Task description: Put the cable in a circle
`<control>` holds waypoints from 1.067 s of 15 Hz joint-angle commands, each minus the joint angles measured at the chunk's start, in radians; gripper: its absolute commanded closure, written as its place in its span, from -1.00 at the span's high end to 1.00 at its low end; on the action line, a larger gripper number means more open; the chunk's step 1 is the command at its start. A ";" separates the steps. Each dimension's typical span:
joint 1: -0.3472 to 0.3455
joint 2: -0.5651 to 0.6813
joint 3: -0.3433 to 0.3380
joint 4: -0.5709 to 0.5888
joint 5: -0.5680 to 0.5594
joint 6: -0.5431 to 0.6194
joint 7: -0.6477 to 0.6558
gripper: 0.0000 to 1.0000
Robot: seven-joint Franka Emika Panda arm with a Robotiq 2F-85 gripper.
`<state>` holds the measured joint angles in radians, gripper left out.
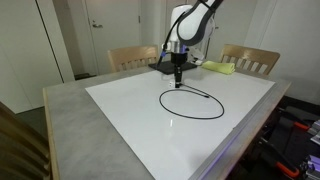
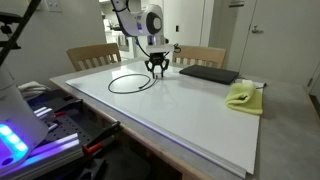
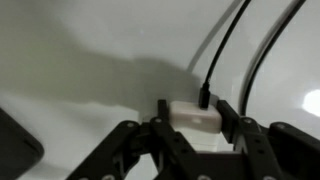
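The thin, light and limp cable (image 3: 214, 65) is gripped by the end effector (image 3: 197, 122) at its small white plug (image 3: 192, 112), judged its only stiff part worth holding.

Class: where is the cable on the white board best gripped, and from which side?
Grip the white plug at the cable end, coming straight down from above, jaws either side of it. It looks a small rigid block lying flat on the board; the cable is thin and limp.
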<state>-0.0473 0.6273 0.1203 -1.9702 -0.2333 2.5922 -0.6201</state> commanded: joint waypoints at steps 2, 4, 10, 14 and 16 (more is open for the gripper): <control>-0.002 0.051 0.075 0.049 -0.016 0.008 -0.181 -0.47; 0.004 0.062 0.093 0.059 -0.020 -0.001 -0.265 -0.47; -0.017 0.052 0.086 0.048 -0.008 0.010 -0.371 -0.47; -0.028 0.071 0.104 0.086 -0.014 -0.013 -0.570 -0.47; -0.026 0.090 0.109 0.110 -0.008 -0.028 -0.654 -0.47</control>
<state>-0.0570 0.6650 0.2104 -1.9178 -0.2432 2.5835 -1.1536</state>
